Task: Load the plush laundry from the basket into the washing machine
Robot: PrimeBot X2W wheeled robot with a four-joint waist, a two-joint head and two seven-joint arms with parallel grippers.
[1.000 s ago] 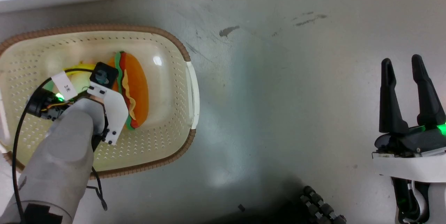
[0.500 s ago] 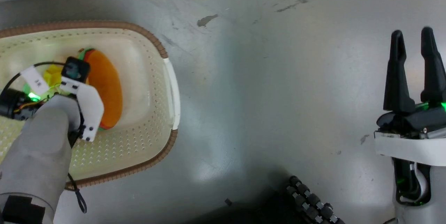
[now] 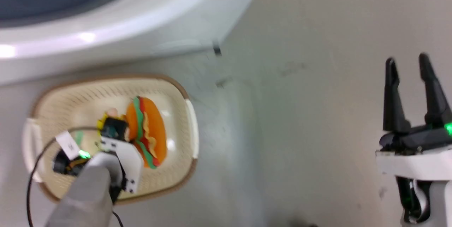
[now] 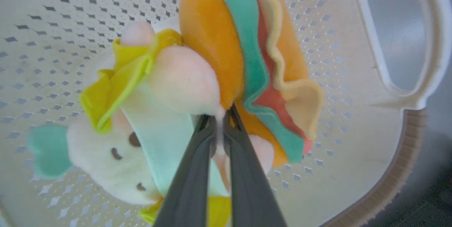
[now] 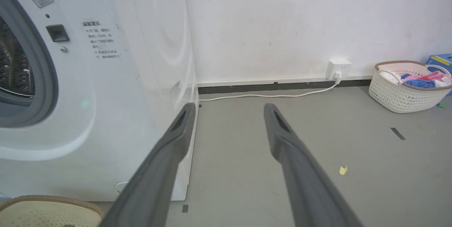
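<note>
The cream basket (image 3: 183, 91) stands on the grey floor in front of the white washing machine (image 3: 141, 18). In the left wrist view my left gripper (image 4: 220, 115) is shut, pinching a pale pink bit of the pink doll (image 4: 176, 78) in yellow clothing. The orange burger plush (image 4: 247, 54) presses against the doll; I cannot tell whether it is pinched too. The basket wall (image 4: 335, 43) lies behind both toys. From the head, my left wrist (image 3: 122, 154) covers the doll beside the burger (image 3: 148, 135). My right gripper (image 3: 406, 60) stands open over bare floor, far right.
The right wrist view shows the washer's front (image 5: 116, 78) with its open drum (image 5: 14, 68) and the basket's rim (image 5: 46, 200) below. A second basket of clothes (image 5: 406, 89), a wall socket with a white cable (image 5: 339, 68) and a yellow scrap (image 5: 342, 169) lie beyond.
The head camera has tilted up, so the washer front now fills the top and the basket looks smaller. My left gripper stays at the toys; the burger now shows its layered edge.
</note>
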